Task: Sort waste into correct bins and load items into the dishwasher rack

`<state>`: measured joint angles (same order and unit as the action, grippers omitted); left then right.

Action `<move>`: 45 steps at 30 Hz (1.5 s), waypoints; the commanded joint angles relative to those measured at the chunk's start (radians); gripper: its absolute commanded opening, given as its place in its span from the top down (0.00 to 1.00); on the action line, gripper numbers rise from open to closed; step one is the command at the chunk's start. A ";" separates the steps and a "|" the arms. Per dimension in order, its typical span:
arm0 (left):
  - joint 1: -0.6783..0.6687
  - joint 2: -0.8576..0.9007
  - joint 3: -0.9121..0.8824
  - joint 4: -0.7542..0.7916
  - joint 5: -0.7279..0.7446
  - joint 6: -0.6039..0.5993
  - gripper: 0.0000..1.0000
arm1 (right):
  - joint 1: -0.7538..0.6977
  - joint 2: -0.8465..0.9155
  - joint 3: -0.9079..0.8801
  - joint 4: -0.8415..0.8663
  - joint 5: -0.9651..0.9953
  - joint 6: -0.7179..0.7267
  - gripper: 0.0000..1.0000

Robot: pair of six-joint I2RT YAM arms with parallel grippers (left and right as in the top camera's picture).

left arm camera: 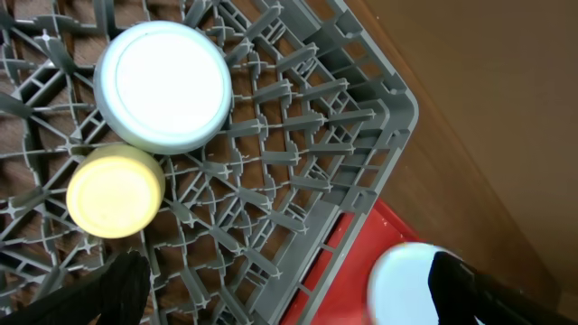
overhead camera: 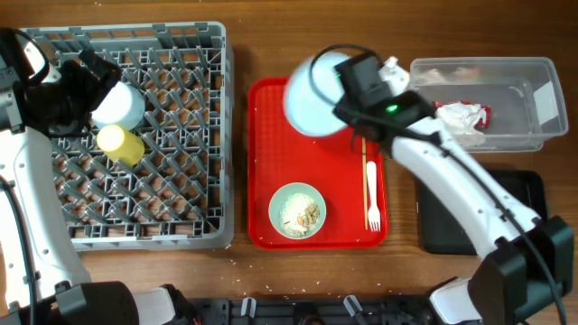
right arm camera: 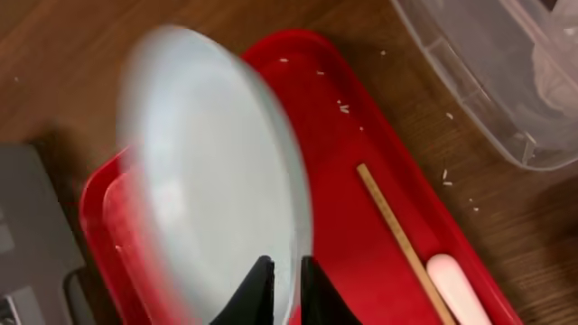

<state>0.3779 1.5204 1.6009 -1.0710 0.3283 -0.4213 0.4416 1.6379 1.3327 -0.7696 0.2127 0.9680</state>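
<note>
Overhead: holding the pale blue plate tilted in the air above the far end of the red tray, the right fingers pinching its rim. Hanging the left fingers over the dishwasher rack, just beside an upturned blue bowl and the yellow cup sitting among the pegs. Leaving on the tray the second bowl with rice crumbs inside, the white fork and the chopsticks. Showing napkin and red wrapper inside the clear tub, the black tray lying on the bench near it.

Left wrist: looking down on bowl and cup touching side by side in the rack. Spreading the left fingers wide apart, gripping nothing.

Right wrist: clamping the right fingers together on the plate's lower rim, the plate standing nearly on edge and blurred.

Judging the step as carrying the plate across to the rack. Keeping the pinch firm, guarding against a swing from so narrow a hold. Clearing the rack wall before descending. Lowering the plate on edge between two peg rows, apart from bowl and cup. Drawing the left fingers aside first. Releasing only with the pegs bearing the plate.
</note>
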 commanded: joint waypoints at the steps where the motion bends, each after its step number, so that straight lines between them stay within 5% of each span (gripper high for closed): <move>1: 0.000 0.005 0.003 0.001 0.012 -0.002 0.00 | -0.071 0.025 -0.040 -0.005 -0.269 -0.127 0.96; 8: 0.000 0.005 0.003 0.004 0.013 -0.006 0.00 | -0.079 0.062 -0.091 0.002 -0.319 -0.158 0.96; 11: -0.018 0.006 0.001 -0.059 0.324 0.028 0.00 | -0.080 0.018 -0.073 0.007 -0.330 -0.162 0.89; 12: -0.047 0.009 0.000 -0.060 0.454 0.107 0.00 | -0.081 0.004 -0.061 0.014 -0.332 -0.187 0.81; 13: -0.101 0.010 0.000 -0.061 0.580 0.203 0.00 | -0.091 -0.016 -0.037 0.013 -0.338 -0.222 0.62; 14: -0.195 0.010 0.000 -0.061 0.604 0.235 0.00 | -0.110 -0.040 -0.016 0.013 -0.343 -0.257 0.27; 15: -0.280 0.012 0.000 -0.046 0.569 0.235 0.00 | -0.124 -0.056 -0.008 0.013 -0.344 -0.264 0.07; 16: -0.375 0.018 0.000 -0.023 0.509 0.235 0.00 | -0.149 -0.076 -0.004 0.014 -0.344 -0.265 0.00; 24: -0.972 0.216 0.000 0.237 -0.301 0.042 0.00 | -0.464 -0.107 -0.004 -0.040 -0.432 -0.258 0.00; 28: -0.990 0.339 0.000 0.296 -0.302 0.066 0.07 | -0.639 -0.107 -0.004 -0.051 -0.477 -0.257 0.00; 31: -1.006 0.424 0.000 0.349 -0.266 0.216 0.09 | -0.713 -0.106 -0.004 -0.050 -0.476 -0.253 0.00; 36: -1.081 0.552 0.000 0.481 -0.282 0.428 0.11 | -0.733 -0.106 -0.004 -0.050 -0.476 -0.254 0.00; 45: -1.176 0.628 0.000 0.476 -0.349 0.497 0.19 | -0.733 -0.106 -0.004 -0.050 -0.475 -0.254 0.00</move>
<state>-0.7776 2.1319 1.6001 -0.5800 -0.0017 0.0345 -0.2916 1.5406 1.3121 -0.8188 -0.2470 0.7277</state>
